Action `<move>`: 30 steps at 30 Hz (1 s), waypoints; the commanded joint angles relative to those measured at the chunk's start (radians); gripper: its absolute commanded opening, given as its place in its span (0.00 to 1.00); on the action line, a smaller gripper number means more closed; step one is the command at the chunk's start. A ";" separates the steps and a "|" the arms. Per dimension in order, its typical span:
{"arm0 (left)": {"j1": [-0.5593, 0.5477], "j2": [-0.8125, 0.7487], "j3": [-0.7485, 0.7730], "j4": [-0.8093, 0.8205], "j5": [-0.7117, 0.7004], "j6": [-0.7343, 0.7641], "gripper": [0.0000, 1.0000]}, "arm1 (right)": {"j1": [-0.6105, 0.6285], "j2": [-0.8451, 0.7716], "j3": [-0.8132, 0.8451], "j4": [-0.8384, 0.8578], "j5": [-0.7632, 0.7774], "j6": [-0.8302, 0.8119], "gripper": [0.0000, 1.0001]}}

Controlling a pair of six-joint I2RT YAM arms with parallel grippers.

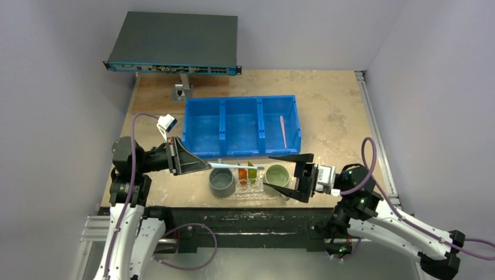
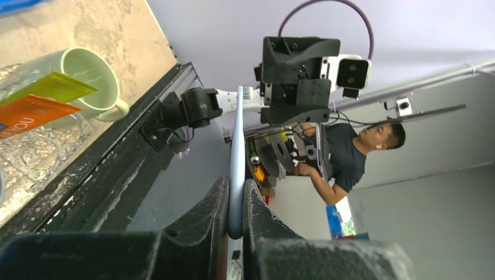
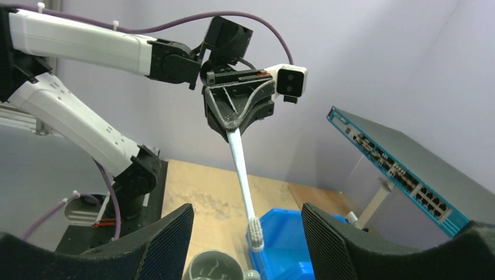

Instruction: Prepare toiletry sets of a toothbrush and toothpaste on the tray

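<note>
Wooden bench (image 1: 327, 116), clear tray (image 1: 254, 191) at its near edge.
Left tool (image 1: 209, 165) is clamped on one toothbrush (image 1: 233, 166), held level above the tray's orange tube (image 1: 242, 173) and green tube (image 1: 252, 172); its bristle end points toward the right tool (image 1: 267, 171), whose jaws stand apart.

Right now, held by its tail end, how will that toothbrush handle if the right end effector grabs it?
Probably stiff: the toothbrush sticks out straight from the left end effector without sagging. Likely light, being thin. Its smooth handle may pivot in a pinch.
</note>
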State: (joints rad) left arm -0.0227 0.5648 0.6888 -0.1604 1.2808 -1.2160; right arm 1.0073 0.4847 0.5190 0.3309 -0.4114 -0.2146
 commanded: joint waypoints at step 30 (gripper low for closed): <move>-0.094 -0.022 0.051 0.092 0.051 -0.024 0.00 | -0.003 0.127 0.033 0.083 -0.236 -0.141 0.23</move>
State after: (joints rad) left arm -0.1127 0.5499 0.7116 -0.1051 1.3239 -1.2377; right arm 1.0073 0.6197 0.5175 0.4088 -0.6285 -0.3431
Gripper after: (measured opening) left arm 0.065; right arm 0.264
